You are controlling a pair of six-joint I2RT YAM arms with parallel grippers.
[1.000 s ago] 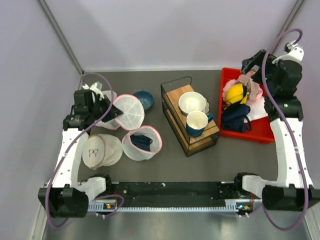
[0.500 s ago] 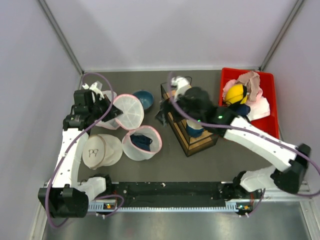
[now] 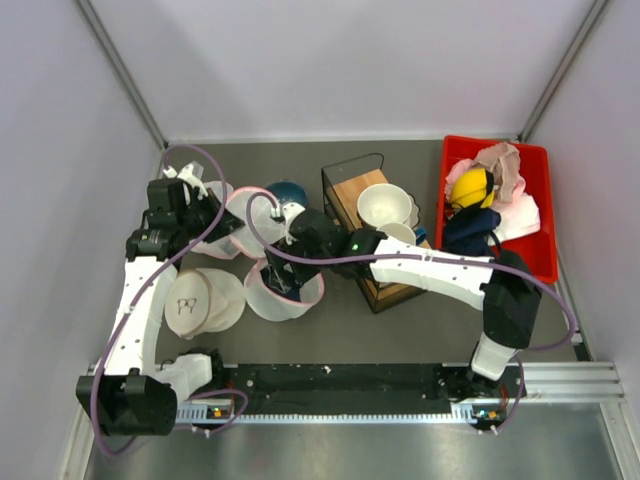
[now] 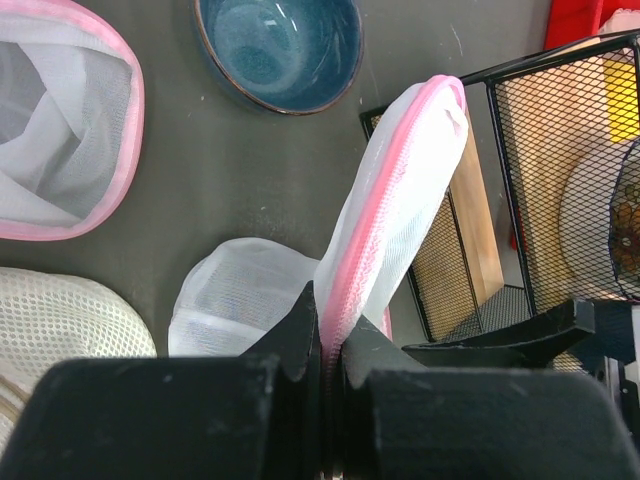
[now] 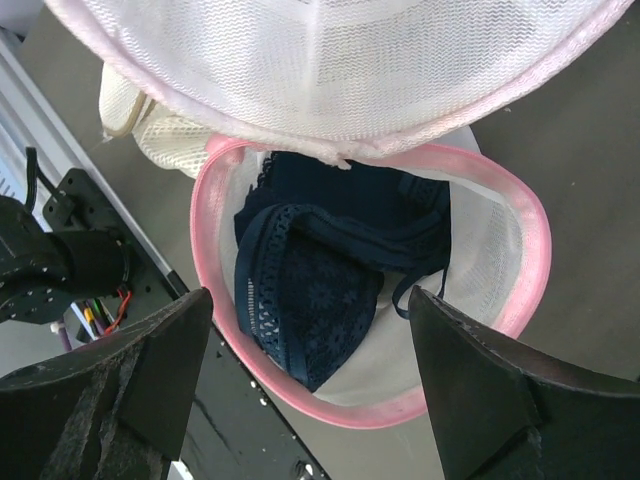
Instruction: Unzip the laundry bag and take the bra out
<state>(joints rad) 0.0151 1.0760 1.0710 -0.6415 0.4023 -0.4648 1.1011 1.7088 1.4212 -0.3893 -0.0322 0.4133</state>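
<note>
Over the unzipped laundry bag (image 5: 490, 250), my right end effector (image 5: 310, 300) hangs with fingers spread, lined up on the navy lace bra (image 5: 330, 250) lying inside. My left end effector (image 4: 328, 325) is clamped on the pink-trimmed lid (image 4: 400, 200), holding the mouth clear.

You will find no text, label, brand or number that can be read in any of the views. The only mark is a small dark one on the flat round cream-white mesh bag (image 3: 203, 302), in the shape of a pair of glasses.
</note>
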